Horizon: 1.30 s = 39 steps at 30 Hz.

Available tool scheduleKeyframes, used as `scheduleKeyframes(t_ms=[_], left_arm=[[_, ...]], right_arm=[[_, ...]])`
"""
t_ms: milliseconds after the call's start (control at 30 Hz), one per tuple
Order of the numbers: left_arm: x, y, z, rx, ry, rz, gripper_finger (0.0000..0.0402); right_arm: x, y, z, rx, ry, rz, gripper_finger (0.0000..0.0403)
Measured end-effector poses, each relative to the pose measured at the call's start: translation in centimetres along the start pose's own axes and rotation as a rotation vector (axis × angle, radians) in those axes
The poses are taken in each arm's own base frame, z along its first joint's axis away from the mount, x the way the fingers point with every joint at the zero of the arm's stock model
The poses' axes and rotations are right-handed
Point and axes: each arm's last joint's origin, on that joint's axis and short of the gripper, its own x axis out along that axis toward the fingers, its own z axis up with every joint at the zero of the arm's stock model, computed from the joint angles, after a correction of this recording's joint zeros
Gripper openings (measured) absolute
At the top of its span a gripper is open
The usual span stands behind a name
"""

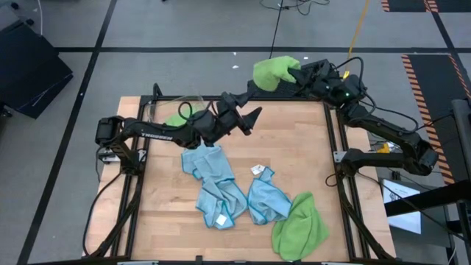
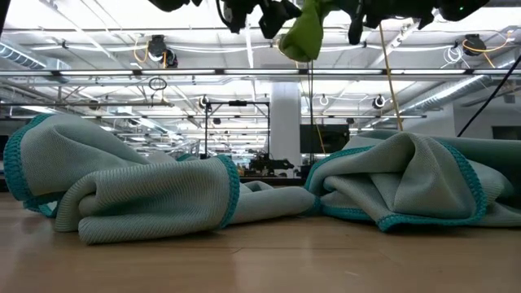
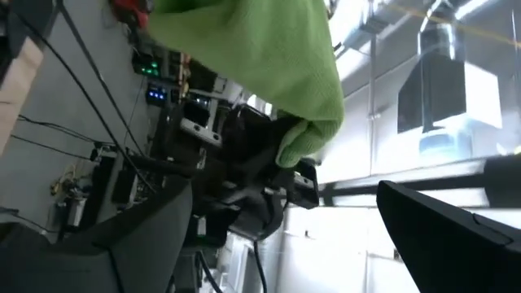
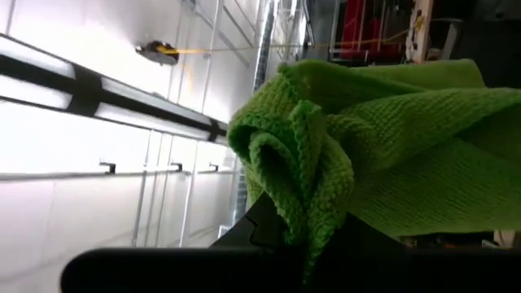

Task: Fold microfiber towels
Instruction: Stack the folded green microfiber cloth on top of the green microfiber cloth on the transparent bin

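The right gripper point(image 1: 300, 74) is raised at the upper middle of the high view, past the far edge of the bench point(image 1: 162, 213), its jaws clamped on a lime green towel point(image 1: 274, 71) that bunches to the left of it. The left gripper point(image 1: 254, 115) reaches toward that towel from the left, its jaws spread wide and holding nothing, just short of the cloth.

On the bench, two light blue towels lie crumpled in the middle: one point(image 1: 210, 177) stretching from below the left arm down toward the near edge, the other point(image 1: 266, 199) just to its right, the two touching at their lower ends. A small white tag point(image 1: 257, 170) shows at the top of the right one. A second lime green towel point(image 1: 300, 227) lies heaped at the lower right, touching the right blue one. Another patch of green point(image 1: 175, 118) shows at the upper left inside the clear plastic bin point(image 1: 158, 109), partly hidden by the left arm.

The low view shows the blue towels as two large folds filling the frame, with darker teal stitched edges that the high view does not resolve; the held green towel point(image 2: 303, 32) hangs at the top centre among the dark arm parts. The right wrist view shows the towel's knitted edge point(image 4: 301, 163) folded between that gripper's dark fingers. The left wrist view looks across at the green cloth point(image 3: 260, 57) and the other gripper's dark body beneath it.
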Motion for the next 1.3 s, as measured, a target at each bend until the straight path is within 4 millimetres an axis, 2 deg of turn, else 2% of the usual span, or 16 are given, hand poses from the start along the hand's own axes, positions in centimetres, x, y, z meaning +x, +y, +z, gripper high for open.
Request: scheduleKeyframes(t_ms=[200, 333, 467, 600, 867, 1033, 1300], left_arm=[[1.0, -0.2, 2.1, -0.004, -0.100, -0.006, 0.0392], [1.5, -1.0, 3.2, -0.017, -0.095, -0.061, 0.0392], [2.1, -1.5, 3.0, -0.007, -0.074, -0.014, 0.0392], [3.0, -0.7, 2.8, -0.050, -0.100, 0.044, 0.0392], [5.3, -0.3, 2.9, -0.137, -0.130, -0.009, 0.0392], [6.0, 0.7, 4.2, -0.128, -0.181, 0.016, 0.0392], [6.6, 0.0, 5.5, -0.107, -0.180, -0.017, 0.0392]], right_arm=[[0.4, -0.6, -0.3, 0.009, -0.004, -0.015, 0.0019], [0.8, -1.0, -0.8, 0.017, 0.017, -0.025, 0.0019], [1.3, -1.5, -1.0, 0.002, 0.010, -0.017, 0.0019], [1.7, -1.7, -1.1, -0.005, 0.017, 0.010, 0.0019], [1.9, -1.8, -0.9, -0.021, -0.033, 0.022, 0.0019], [1.9, -1.7, -1.2, -0.003, -0.017, 0.031, 0.0019], [2.0, -1.8, -1.6, 0.017, 0.025, 0.020, 0.0019]])
